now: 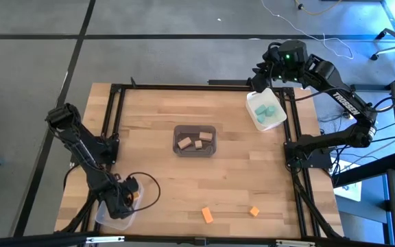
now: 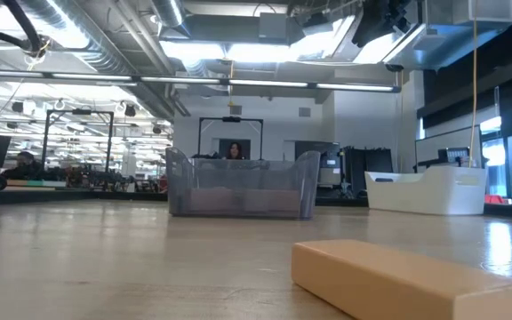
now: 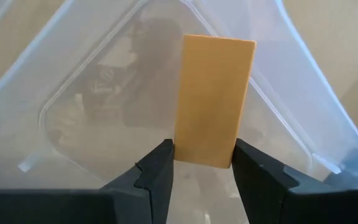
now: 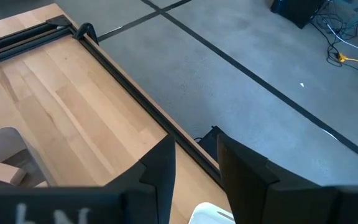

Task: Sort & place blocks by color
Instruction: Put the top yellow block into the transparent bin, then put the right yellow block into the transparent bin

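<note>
Left tool (image 3: pixel 204 163) clamped on orange block (image 3: pixel 213 99), directly above clear bin (image 1: pixel 112 214), lower left of frame. Block's long axis pointing straight ahead from tool. Right tool (image 4: pixel 197 163) empty, parted, upper right by white bin (image 1: pixel 252 113). Two orange blocks (image 1: pixel 207 215) loose on tabletop (image 1: pixel 149 123), bottom centre.

Orange block (image 3: pixel 213 99) in left hand (image 3: pixel 202 165)

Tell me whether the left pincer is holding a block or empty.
Holding. In the left wrist view the left pincer has both fingers pressed against an orange block, upright over the clear bin.
</note>
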You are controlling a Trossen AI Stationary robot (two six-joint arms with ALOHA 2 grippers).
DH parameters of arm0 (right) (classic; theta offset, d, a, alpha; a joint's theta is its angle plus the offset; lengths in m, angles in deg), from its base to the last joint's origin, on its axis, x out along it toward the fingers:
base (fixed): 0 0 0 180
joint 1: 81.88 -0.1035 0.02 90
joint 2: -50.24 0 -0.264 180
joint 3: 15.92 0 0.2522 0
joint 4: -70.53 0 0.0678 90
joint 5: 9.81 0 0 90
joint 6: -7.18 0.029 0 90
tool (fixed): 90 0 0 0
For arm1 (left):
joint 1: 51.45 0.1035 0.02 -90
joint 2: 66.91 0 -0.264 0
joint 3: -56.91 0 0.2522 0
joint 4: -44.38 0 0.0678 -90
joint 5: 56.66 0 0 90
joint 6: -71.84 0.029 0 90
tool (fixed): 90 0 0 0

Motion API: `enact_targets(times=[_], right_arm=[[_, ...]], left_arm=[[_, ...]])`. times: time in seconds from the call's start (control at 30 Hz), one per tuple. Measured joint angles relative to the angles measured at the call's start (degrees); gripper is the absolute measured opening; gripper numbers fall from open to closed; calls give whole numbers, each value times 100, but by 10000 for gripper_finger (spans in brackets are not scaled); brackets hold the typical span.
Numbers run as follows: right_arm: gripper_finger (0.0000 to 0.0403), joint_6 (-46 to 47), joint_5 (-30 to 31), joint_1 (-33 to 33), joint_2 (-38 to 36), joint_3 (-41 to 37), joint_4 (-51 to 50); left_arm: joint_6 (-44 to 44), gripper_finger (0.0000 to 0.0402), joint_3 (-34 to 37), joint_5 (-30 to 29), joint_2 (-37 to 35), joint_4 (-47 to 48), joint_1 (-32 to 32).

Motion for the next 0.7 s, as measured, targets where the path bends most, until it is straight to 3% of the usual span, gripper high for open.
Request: enact_targets(times=[0.27,0.43,0.7], right_arm=[[120,-9,0,-1,0,0,1],[120,-9,0,1,0,0,0],[120,-4,0,-1,0,0,1]], left_arm=[[-35,179,0,-133,0,24,0],[625,185,-4,531,0,6,-2],[266,186,-364,288,0,297,-44]])
